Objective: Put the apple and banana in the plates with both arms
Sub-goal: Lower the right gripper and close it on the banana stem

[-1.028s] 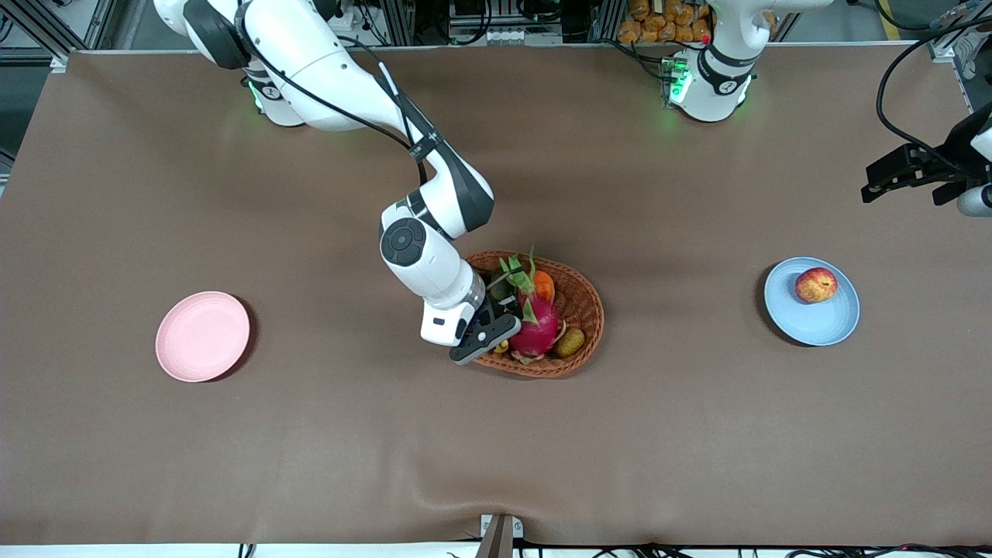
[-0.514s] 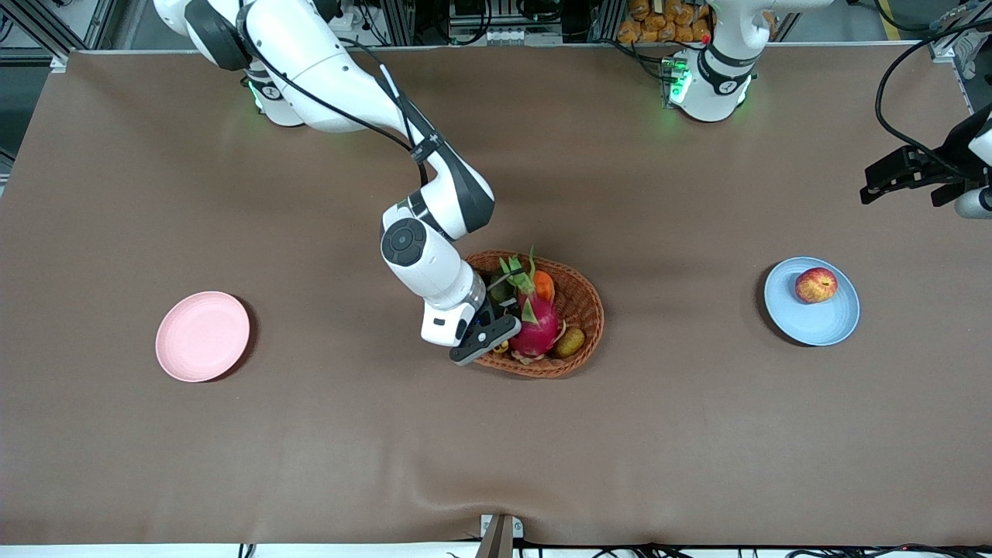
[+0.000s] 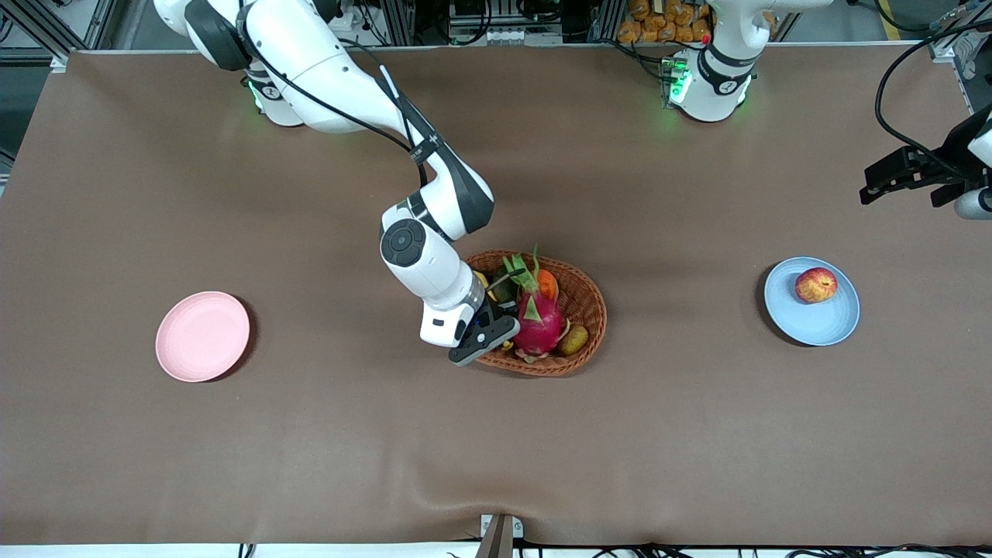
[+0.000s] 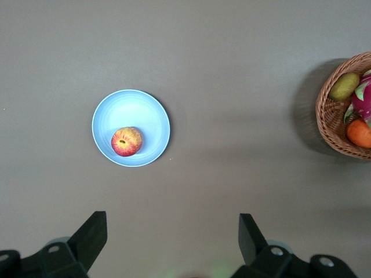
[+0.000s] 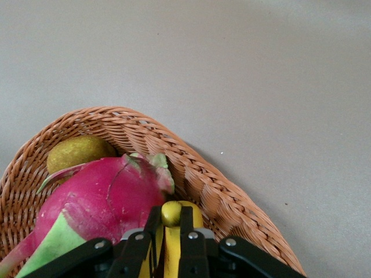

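My right gripper is down in the basket, and its two fingers are squeezed tight on the banana. I see the yellow banana poking out between the black fingers in the right wrist view. It lies in the basket, pressed right against the big pink dragon fruit. A kiwi and an orange carrot-like piece sit in there too.

The apple is already on the blue plate, toward the left arm's end of the table. My left gripper hangs high over the table near that plate, wide open and holding nothing. That arm waits.

So I think the job now is to get the banana out and over to the pink plate, which sits toward the right arm's end of the table.

To do it well, I want to lift straight up and slowly. The dragon fruit leans on the banana, so a fast pull could roll it out or drag the basket along. I hold the banana near one tip, I think, so it may swing or slip. I keep my grip firm, go up until it clears the basket rim, then carry it across.
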`<state>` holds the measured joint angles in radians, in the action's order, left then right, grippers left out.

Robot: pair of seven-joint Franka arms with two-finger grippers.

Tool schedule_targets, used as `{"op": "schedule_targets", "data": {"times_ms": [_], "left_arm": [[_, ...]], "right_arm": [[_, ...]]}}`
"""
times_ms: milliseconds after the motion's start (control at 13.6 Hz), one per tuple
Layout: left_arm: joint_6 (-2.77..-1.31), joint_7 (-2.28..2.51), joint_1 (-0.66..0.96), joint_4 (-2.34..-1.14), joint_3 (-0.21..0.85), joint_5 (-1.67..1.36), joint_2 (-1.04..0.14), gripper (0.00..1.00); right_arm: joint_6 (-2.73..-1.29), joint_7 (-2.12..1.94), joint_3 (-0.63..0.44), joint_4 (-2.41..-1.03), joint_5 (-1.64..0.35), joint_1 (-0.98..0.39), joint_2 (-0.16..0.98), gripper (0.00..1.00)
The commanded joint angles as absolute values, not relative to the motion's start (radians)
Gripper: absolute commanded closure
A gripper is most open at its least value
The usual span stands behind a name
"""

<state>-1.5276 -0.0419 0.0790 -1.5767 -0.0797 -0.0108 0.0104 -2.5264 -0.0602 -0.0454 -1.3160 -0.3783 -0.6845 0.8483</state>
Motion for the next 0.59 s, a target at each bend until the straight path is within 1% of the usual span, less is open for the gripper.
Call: {"op": "schedule_targets", "data": {"times_ms": [0, 147, 294, 514], "left_arm": [[-1.514, -0.064, 0.075, -1.555, -0.084, -0.031, 0.0, 0.0], [-1.514, -0.064, 0.075, -1.555, -0.084, -0.031, 0.0, 0.0], [-1.514, -0.066, 0.075, -1.555, -0.084, -0.031, 0.0, 0.0], [-1.514, -0.066, 0.075, -1.555, -0.084, -0.031, 0.0, 0.0]], "right_arm": [[-2.54, -0.087, -0.041, -1.296, -0.396, -0.672, 0.859, 0.99], [-2.54, -0.089, -0.043, -1.296, -0.391, -0.666, 0.857, 1.0], [-2.53, -0.094, -0.046, -1.296, -0.391, -0.657, 0.832, 1.0], [-2.453, -0.097, -0.046, -1.295, -0.394, -0.632, 0.775, 1.0]]}}
